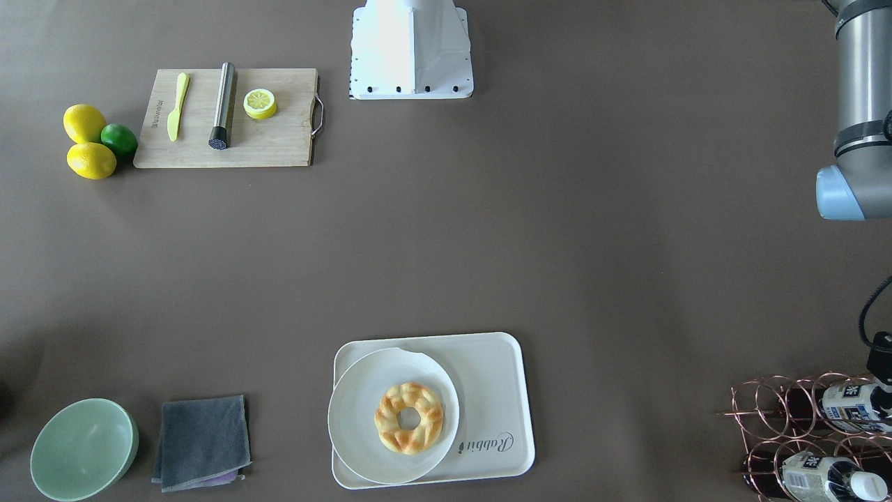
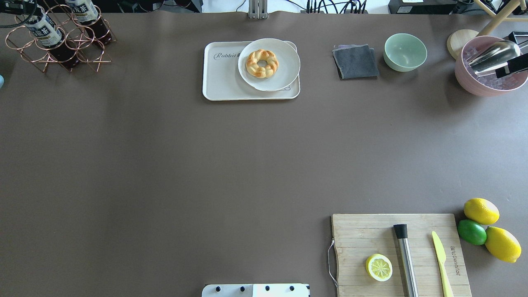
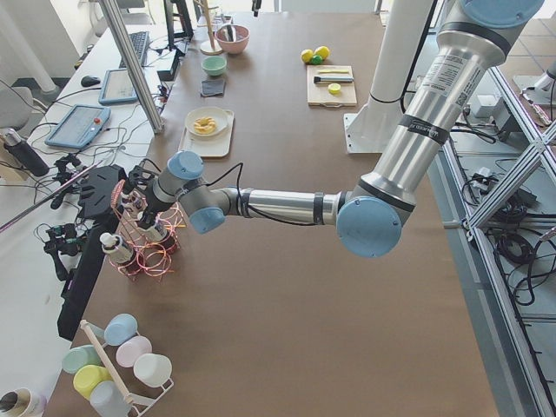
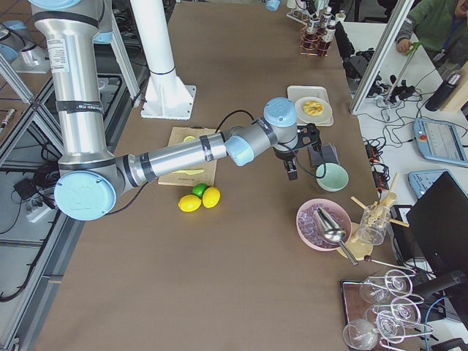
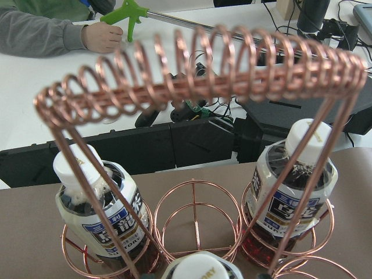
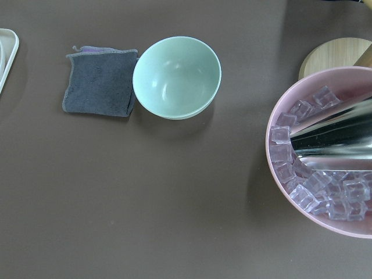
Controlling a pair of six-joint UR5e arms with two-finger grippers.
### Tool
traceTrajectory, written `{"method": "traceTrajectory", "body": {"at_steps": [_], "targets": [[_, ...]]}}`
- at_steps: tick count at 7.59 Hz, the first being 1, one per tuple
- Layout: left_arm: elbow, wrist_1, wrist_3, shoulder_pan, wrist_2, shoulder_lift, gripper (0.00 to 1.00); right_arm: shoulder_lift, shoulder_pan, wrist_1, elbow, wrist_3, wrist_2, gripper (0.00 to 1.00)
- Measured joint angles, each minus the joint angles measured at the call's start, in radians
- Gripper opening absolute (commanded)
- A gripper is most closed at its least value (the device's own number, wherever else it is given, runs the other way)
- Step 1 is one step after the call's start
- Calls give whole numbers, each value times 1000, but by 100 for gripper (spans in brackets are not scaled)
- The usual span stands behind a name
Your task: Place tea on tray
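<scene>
The tea [image 5: 200, 268] lies in a copper wire rack [image 5: 192, 75]; only its white cap shows at the bottom edge of the left wrist view. It also shows in the front view [image 1: 854, 406] and the overhead view [image 2: 41, 28]. My left gripper [image 5: 201, 276] is open, one fingertip on each side of that cap. The cream tray [image 1: 498, 380] with "Rabbit" print also shows in the overhead view [image 2: 222, 80], far from the rack. My right gripper [image 4: 292, 167] hovers above bare table on the near side of the green bowl [image 6: 177, 75]; I cannot tell whether it is open or shut.
Two look-alike bottles [image 5: 107, 224] [image 5: 293, 195] lie in the rack. A white plate [image 2: 284, 66] with a doughnut [image 2: 262, 63] covers half the tray. Grey cloth [image 2: 355, 62], pink ice bowl [image 2: 486, 84], cutting board [image 2: 371, 235], lemons [image 2: 480, 210] and a lime stand on the robot's right.
</scene>
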Motion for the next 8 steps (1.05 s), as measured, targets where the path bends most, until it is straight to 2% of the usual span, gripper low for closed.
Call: {"method": "traceTrajectory", "body": {"at_steps": [1,2,3,8], "targets": [[0,0,0,-1,0,0,39,1,0,0,0,0,0,100],[0,0,0,-1,0,1,14,1,0,0,0,0,0,100],[0,0,0,-1,1,1,0,2,0,0,1,0,0,100],[-21,3,1,-45,-8,-2,0,2,0,0,4,0,1,100]]}}
